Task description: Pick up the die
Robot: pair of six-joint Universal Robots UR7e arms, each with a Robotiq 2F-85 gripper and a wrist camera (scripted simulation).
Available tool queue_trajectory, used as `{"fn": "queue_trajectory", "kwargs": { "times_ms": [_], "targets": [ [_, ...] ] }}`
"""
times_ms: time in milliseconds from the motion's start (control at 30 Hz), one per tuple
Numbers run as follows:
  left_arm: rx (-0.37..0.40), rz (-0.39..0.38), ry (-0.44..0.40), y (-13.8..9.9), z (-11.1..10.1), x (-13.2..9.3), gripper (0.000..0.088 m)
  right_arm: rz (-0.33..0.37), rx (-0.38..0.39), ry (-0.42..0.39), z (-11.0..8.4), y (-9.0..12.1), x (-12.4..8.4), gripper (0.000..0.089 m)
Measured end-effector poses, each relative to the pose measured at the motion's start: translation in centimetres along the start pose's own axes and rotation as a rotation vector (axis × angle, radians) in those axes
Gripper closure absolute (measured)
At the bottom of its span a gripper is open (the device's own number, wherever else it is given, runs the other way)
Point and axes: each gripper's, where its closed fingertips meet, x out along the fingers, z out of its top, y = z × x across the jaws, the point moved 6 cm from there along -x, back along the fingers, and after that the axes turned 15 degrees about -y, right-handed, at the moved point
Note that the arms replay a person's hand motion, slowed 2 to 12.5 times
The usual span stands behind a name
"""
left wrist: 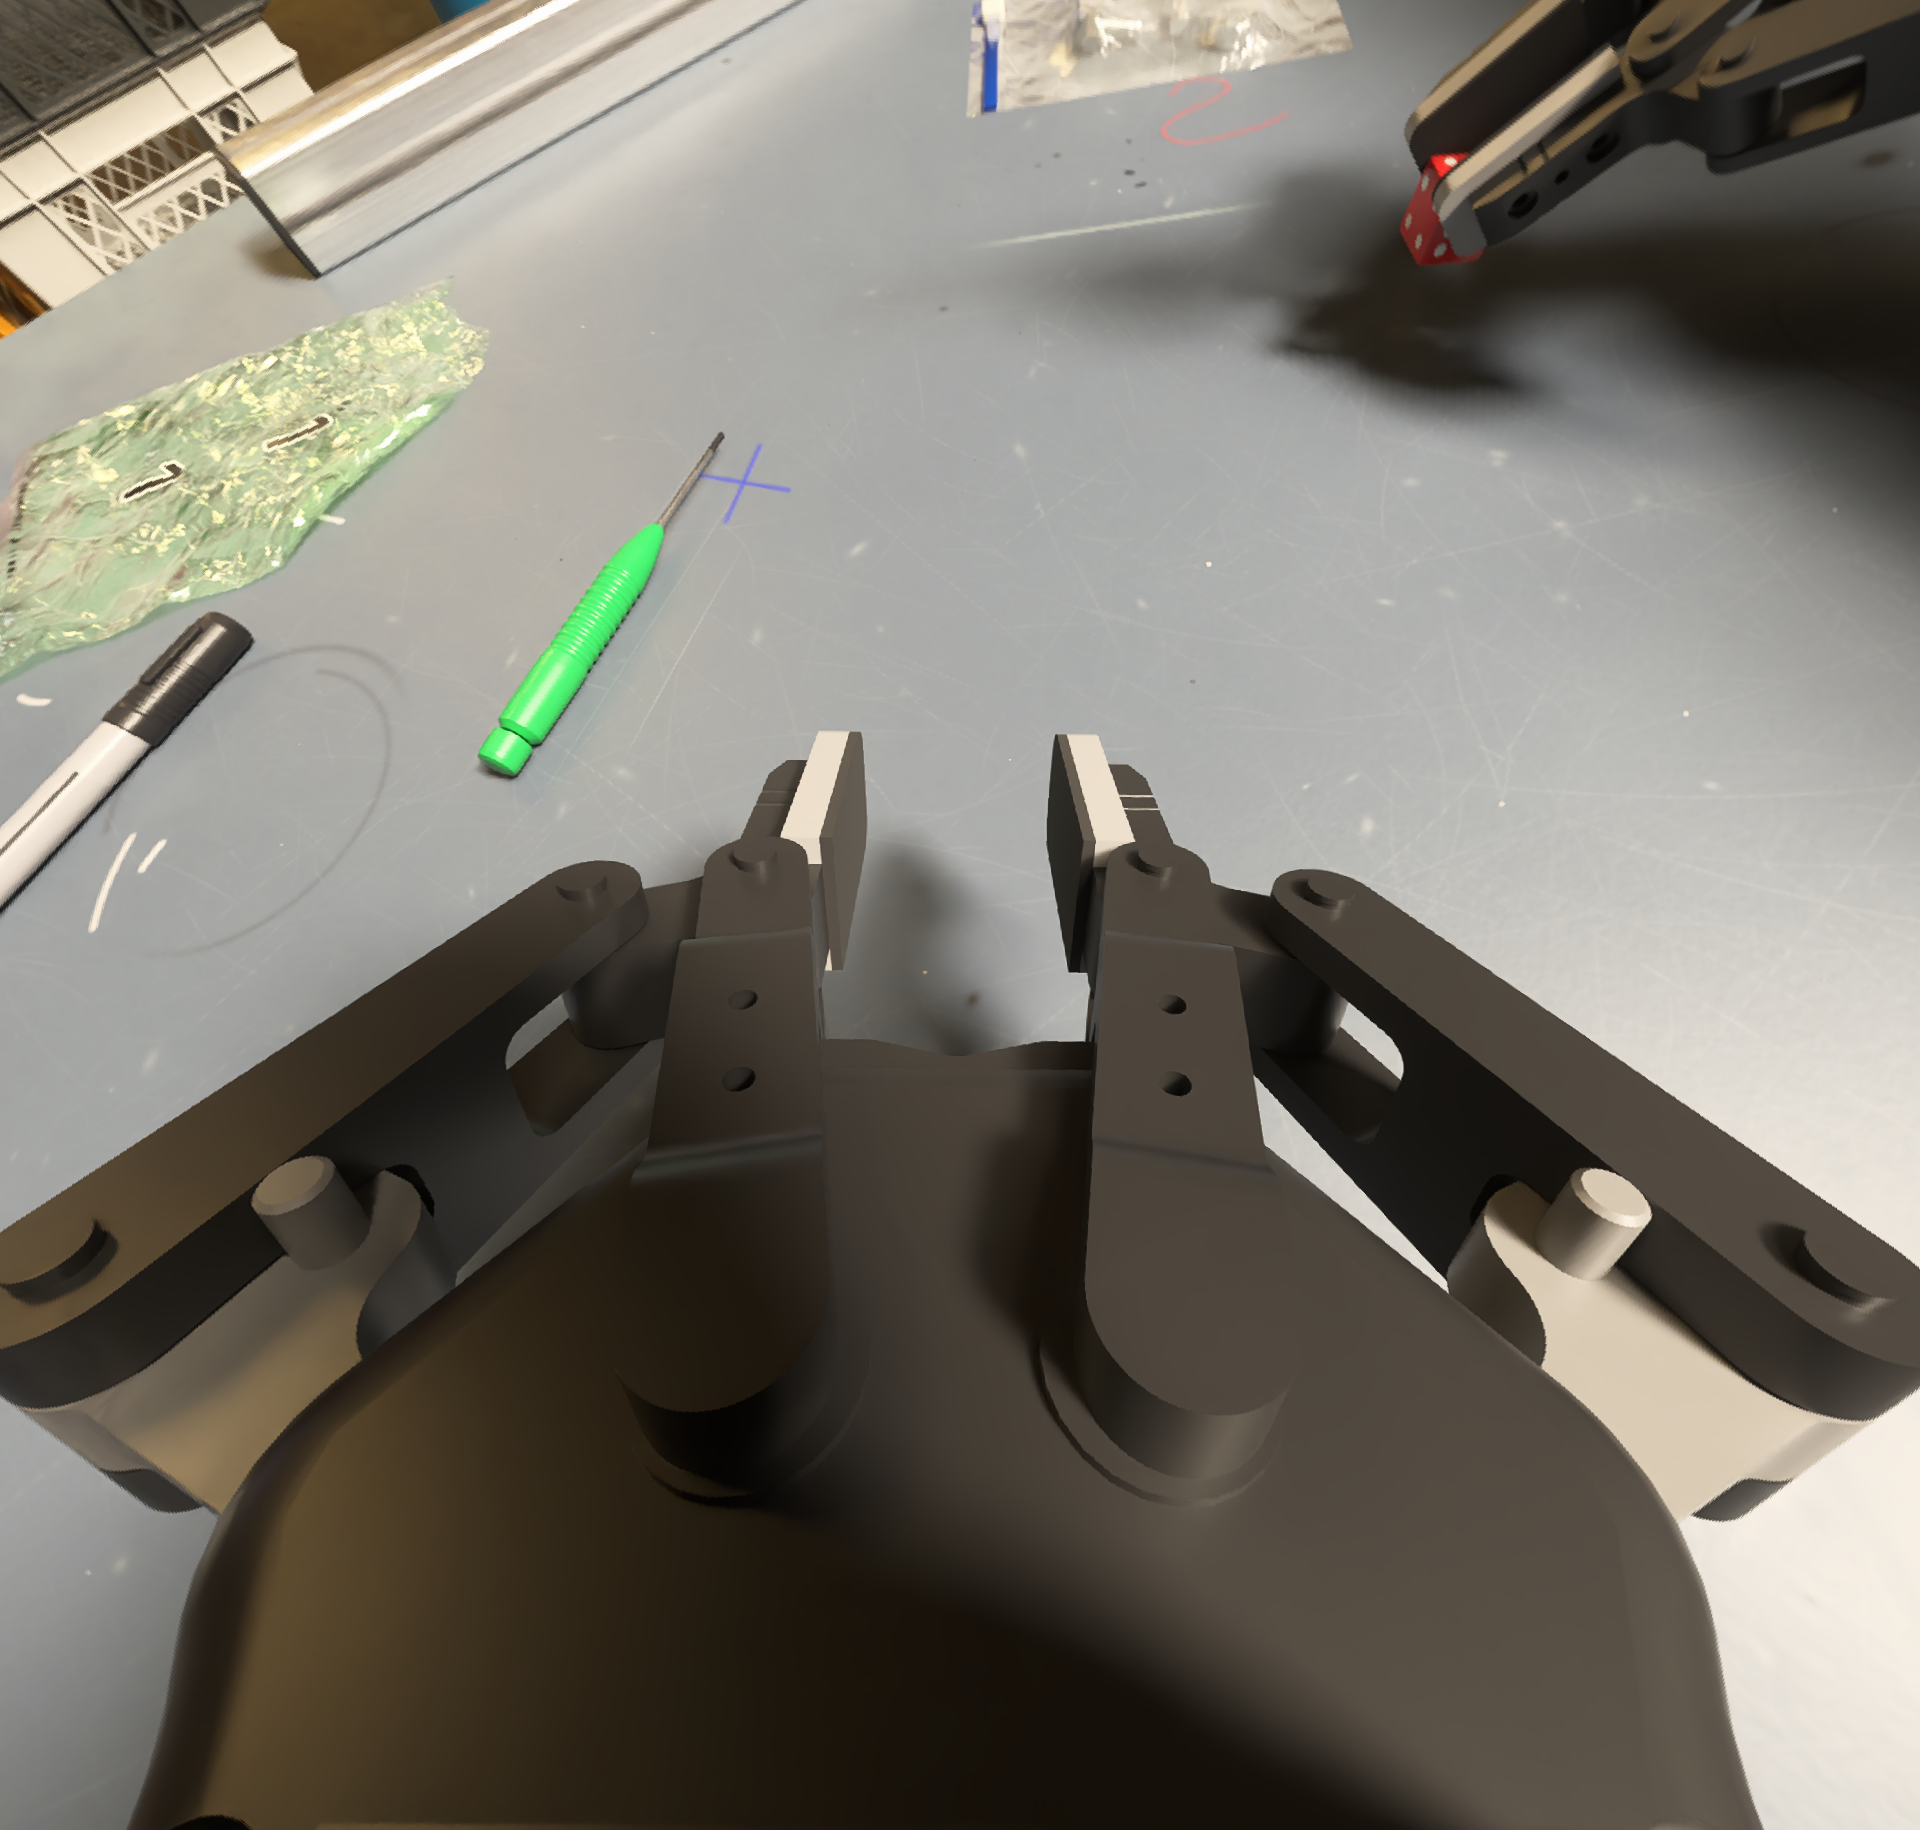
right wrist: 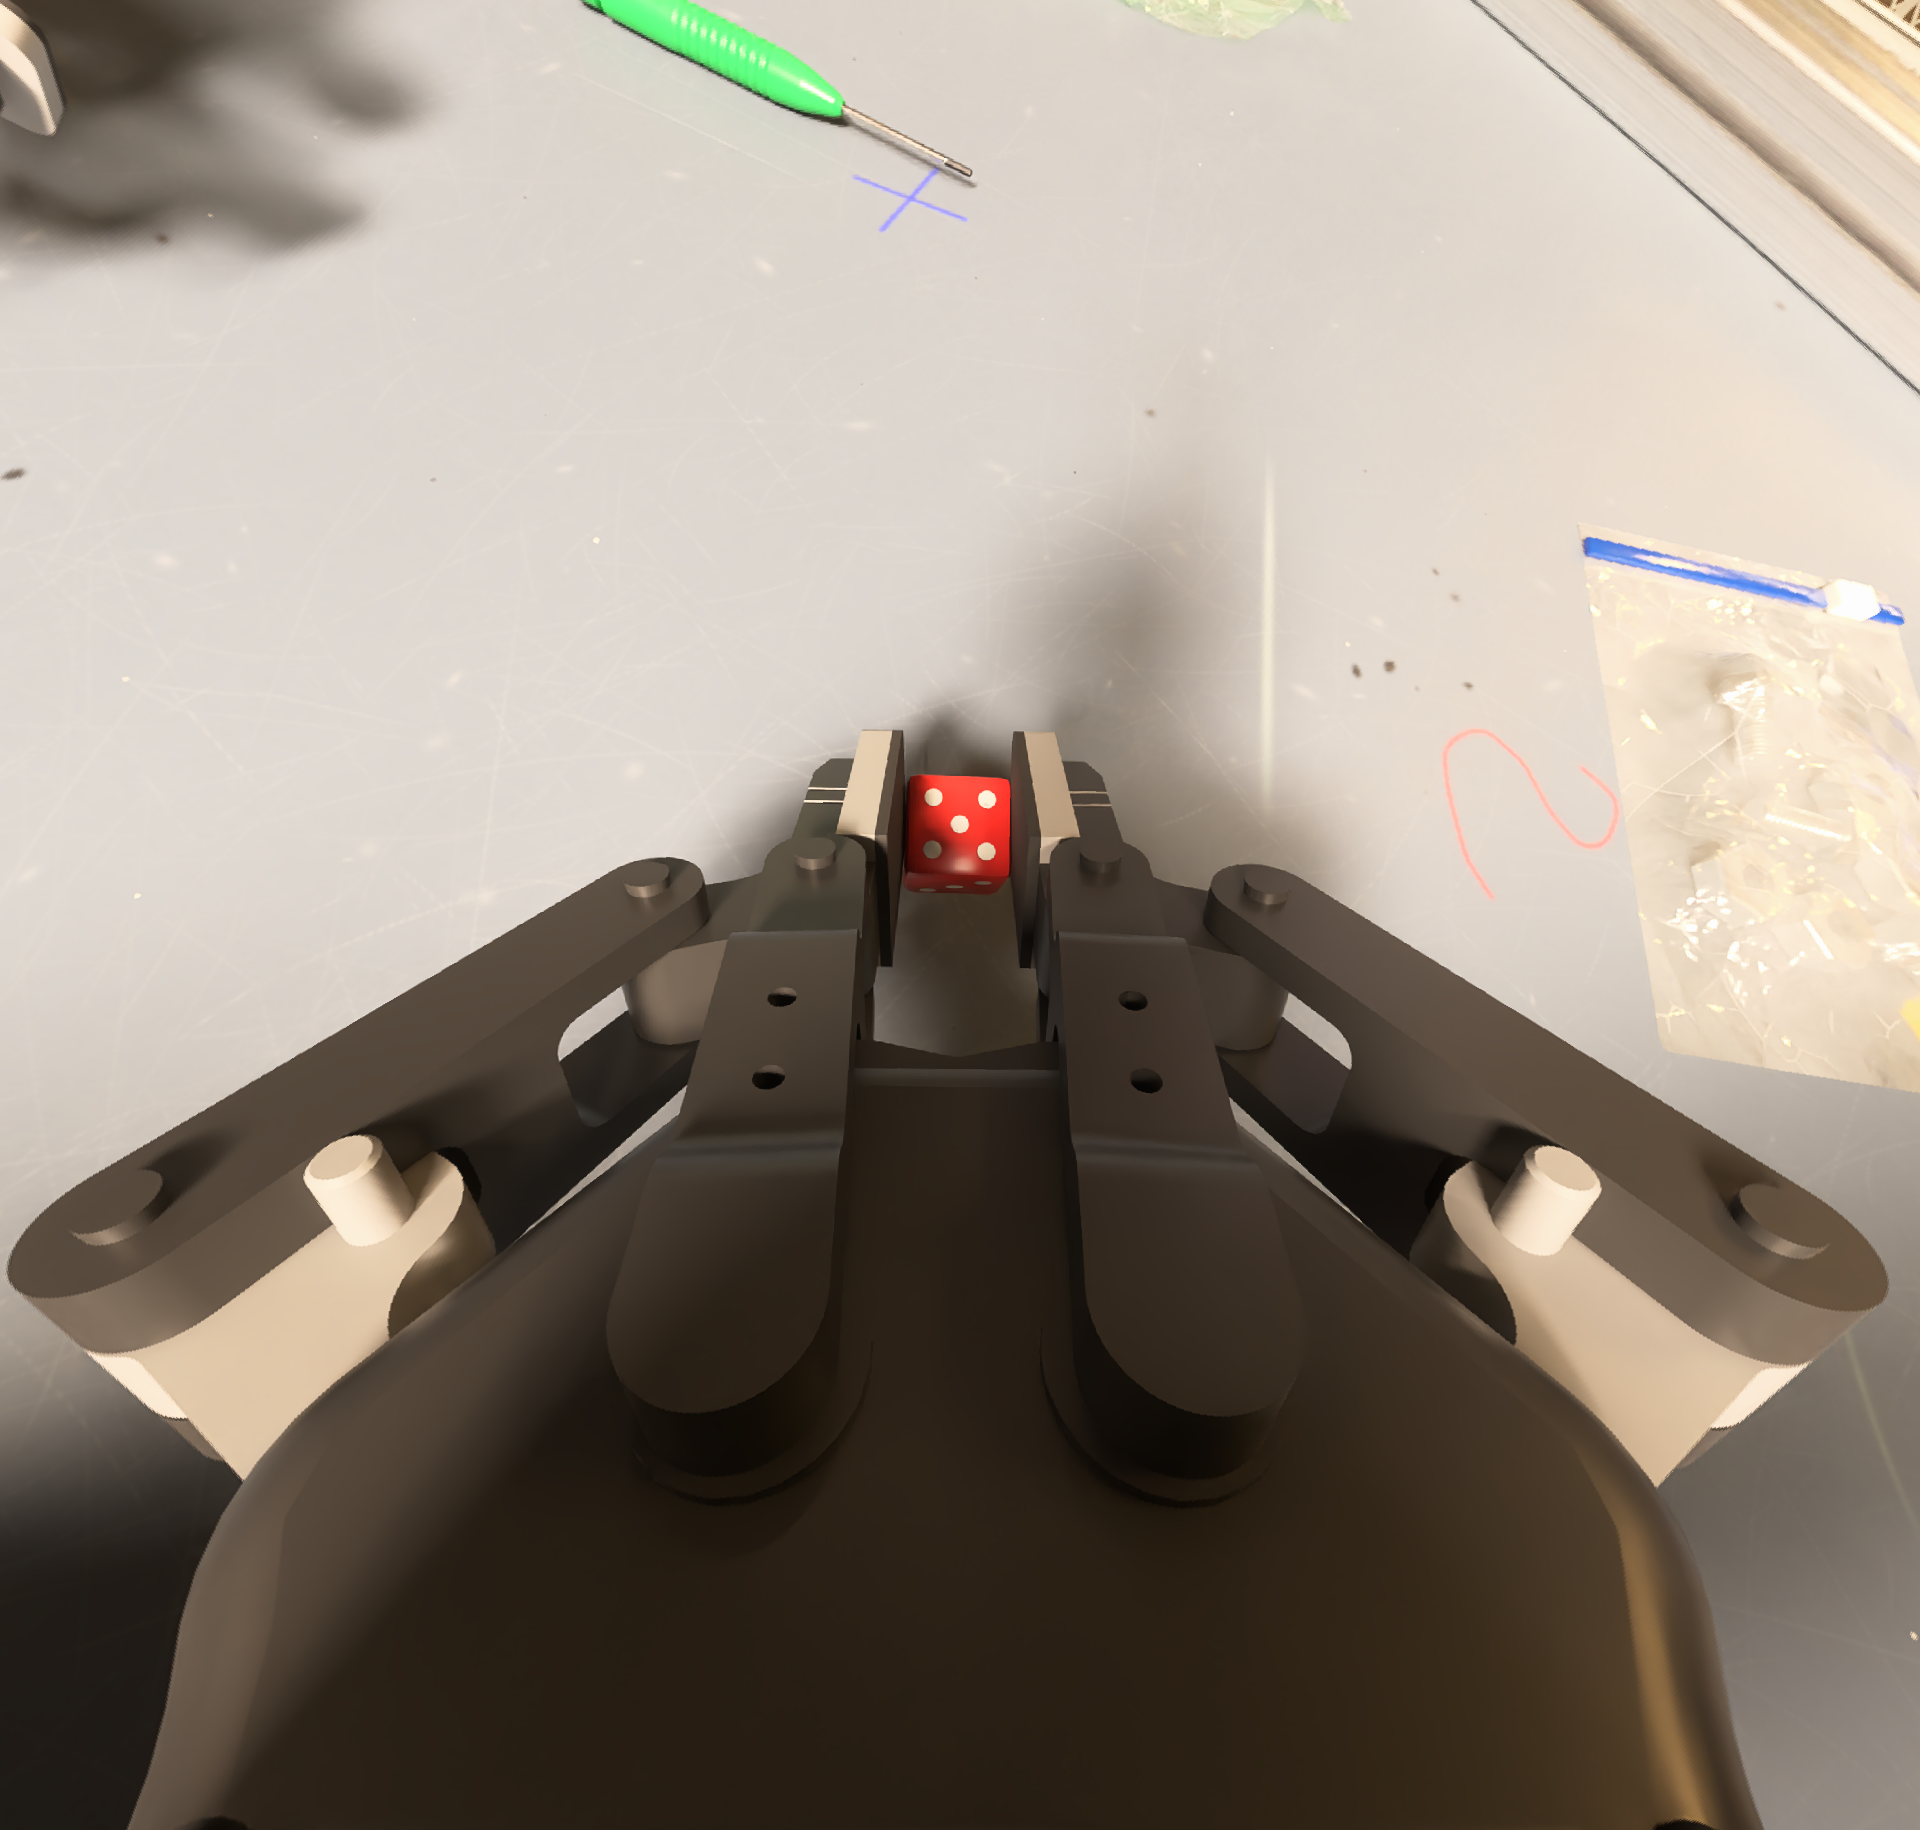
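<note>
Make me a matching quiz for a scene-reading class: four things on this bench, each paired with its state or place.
1. die
2. screwdriver
3. left claw
4. marker

a. open, holding nothing
b. tip beside a blue cross
c. gripped in the right claw
d. cap beside the green bag

Pairs: 1-c, 2-b, 3-a, 4-d

right gripper point(right wrist: 957, 793) pinching the die point(right wrist: 957, 830) above the table, left gripper point(left wrist: 956, 778) parted, empty, low
</note>
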Motion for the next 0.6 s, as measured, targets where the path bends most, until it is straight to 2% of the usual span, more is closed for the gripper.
{"fn": "queue_trajectory", "kwargs": {
  "times_ms": [333, 500, 600],
  "targets": [
    [0.104, -0.102, 0.125, 0.7, -0.4, 1.1, 0.0577, 0.011, -0.001, -0.01, 0.1, 0.2, 0.0, 0.071],
    [0.126, -0.154, 0.192, 0.9, -0.8, 1.8, 0.0577, 0.016, -0.004, -0.012, 0.1, 0.2, 0.1, 0.071],
    [0.131, -0.159, 0.215, 1.2, -0.9, 2.2, 0.0577, 0.017, -0.006, -0.014, 0.1, 0.2, 0.0, 0.071]
  ]
}}
